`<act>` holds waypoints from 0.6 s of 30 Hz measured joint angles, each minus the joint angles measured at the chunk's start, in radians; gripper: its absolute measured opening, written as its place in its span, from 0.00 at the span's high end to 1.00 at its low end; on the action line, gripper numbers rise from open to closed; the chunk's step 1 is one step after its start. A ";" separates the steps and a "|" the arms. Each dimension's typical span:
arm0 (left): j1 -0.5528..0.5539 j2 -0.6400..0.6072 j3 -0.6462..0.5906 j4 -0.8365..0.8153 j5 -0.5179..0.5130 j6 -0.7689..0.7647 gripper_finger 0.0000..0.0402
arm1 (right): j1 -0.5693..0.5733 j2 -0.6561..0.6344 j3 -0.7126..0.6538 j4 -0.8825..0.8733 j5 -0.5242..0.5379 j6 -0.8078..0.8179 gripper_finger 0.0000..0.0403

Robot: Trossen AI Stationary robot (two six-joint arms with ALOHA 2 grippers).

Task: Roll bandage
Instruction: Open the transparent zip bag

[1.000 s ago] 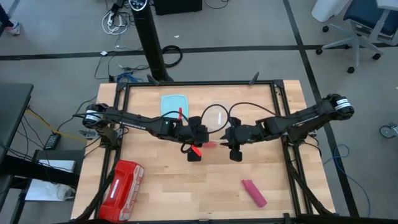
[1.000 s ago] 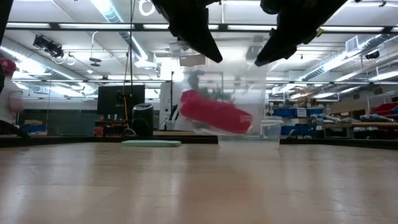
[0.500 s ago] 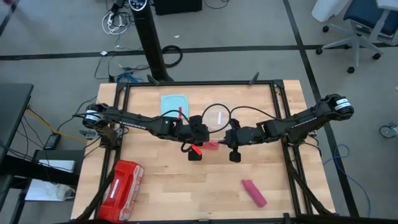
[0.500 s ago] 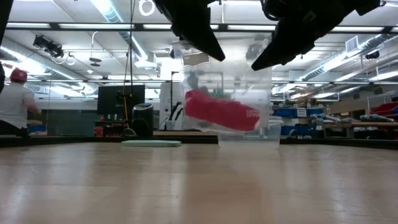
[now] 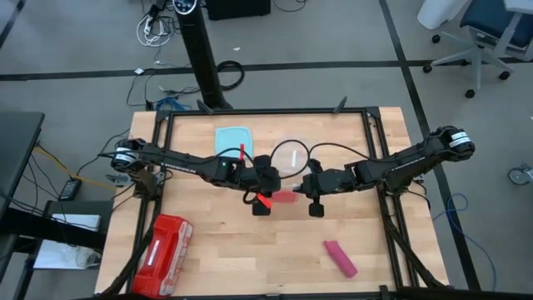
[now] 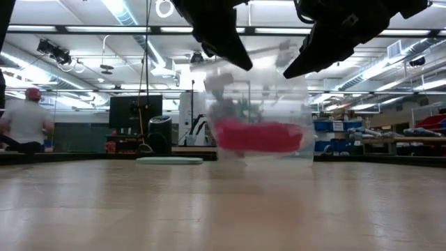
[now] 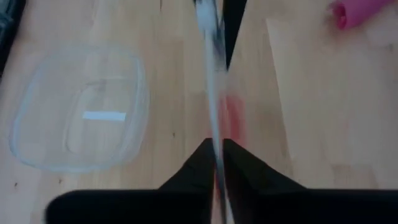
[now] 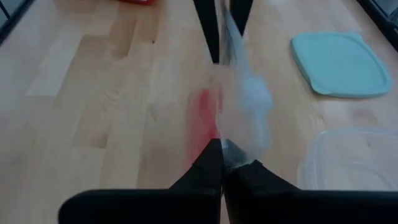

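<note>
The bandage (image 5: 285, 197) has swung from a tilt to lying level, and hangs lower in the clear bag (image 6: 259, 97); the right gripper (image 5: 315, 202) has meanwhile closed. The bandage shows as a dusky red strip sagging in the bag's bottom, held in the air between the two grippers over the middle of the table (image 5: 233, 258), not touching it. The right gripper is clenched on the bag's film at one edge. The left gripper (image 5: 260, 202) pinches the opposite edge, its fingers nearly together with the film between them. Holding both edges probably keeps the bag stretched so the strip settles flat and can be got at. A pink roll (image 5: 340, 258) lies well apart, near the front edge.
</note>
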 joint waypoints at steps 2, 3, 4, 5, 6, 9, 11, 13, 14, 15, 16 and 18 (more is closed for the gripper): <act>0.000 -0.002 0.000 0.010 0.006 0.000 0.82 | -0.005 0.000 0.000 -0.010 0.000 0.000 1.00; 0.000 -0.003 0.000 0.024 0.004 0.000 0.79 | -0.005 0.000 0.000 -0.019 0.000 0.002 1.00; 0.001 -0.003 0.000 0.035 0.002 0.001 0.76 | -0.006 0.000 0.000 -0.023 0.002 0.005 1.00; 0.004 -0.003 0.000 0.038 0.002 0.000 0.73 | -0.006 0.000 0.000 -0.022 0.004 0.007 1.00; 0.006 -0.003 0.000 0.048 0.004 -0.001 0.70 | -0.006 0.000 0.000 -0.019 0.004 0.006 1.00; 0.010 -0.003 0.000 0.093 0.008 -0.006 0.65 | -0.006 0.000 0.000 -0.012 0.004 0.002 1.00; 0.014 -0.003 0.000 0.140 0.009 -0.007 0.64 | -0.015 0.000 0.000 -0.015 0.004 0.001 1.00; 0.017 -0.004 0.000 0.176 0.009 -0.007 0.64 | -0.021 0.000 0.000 -0.012 0.004 0.001 1.00; 0.020 -0.004 0.000 0.188 0.009 -0.006 0.64 | -0.023 0.000 0.000 -0.006 0.004 0.000 1.00; 0.022 -0.004 0.001 0.191 0.010 -0.007 0.64 | -0.025 0.000 0.000 0.000 0.003 0.000 1.00; 0.026 -0.004 0.001 0.190 0.012 -0.007 0.64 | -0.027 0.000 0.000 0.005 -0.003 -0.003 1.00; 0.029 0.001 0.001 0.190 0.011 -0.008 0.64 | -0.029 0.000 0.000 0.007 -0.005 -0.009 1.00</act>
